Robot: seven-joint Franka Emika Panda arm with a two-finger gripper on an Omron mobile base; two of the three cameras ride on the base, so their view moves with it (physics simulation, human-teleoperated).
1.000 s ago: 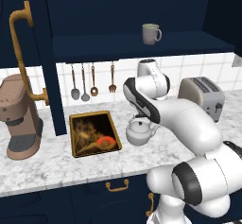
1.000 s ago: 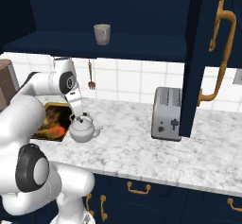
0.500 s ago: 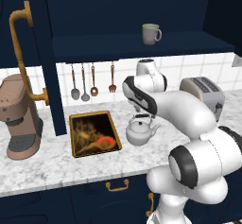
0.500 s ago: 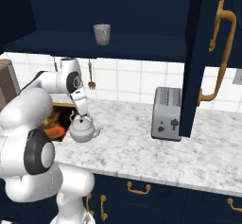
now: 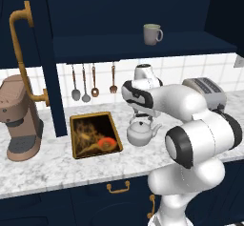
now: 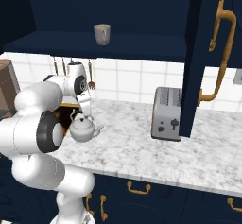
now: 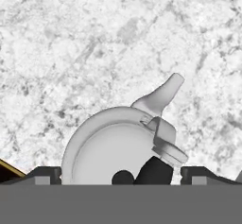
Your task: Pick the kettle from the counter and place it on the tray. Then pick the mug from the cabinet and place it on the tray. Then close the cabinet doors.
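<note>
The kettle sits at the centre of the left base view, just right of the tray, and left of centre in the right base view. Compared with a second ago it has not moved, and in the right base view it still rests on the counter. The gripper has come down over the kettle's arched handle; in the hand view its two dark finger tips sit wide apart at the bottom corners with the handle between them, so whether it is clamped on the handle or merely straddling it cannot be told.

The lift has not yet begun; once lifted, the kettle needs only a short carry toward the left of the left base view to reach the tray. The mug stands on the cabinet shelf at upper right, untouched, and the cabinet door at the right of the right base view hangs open.
</note>
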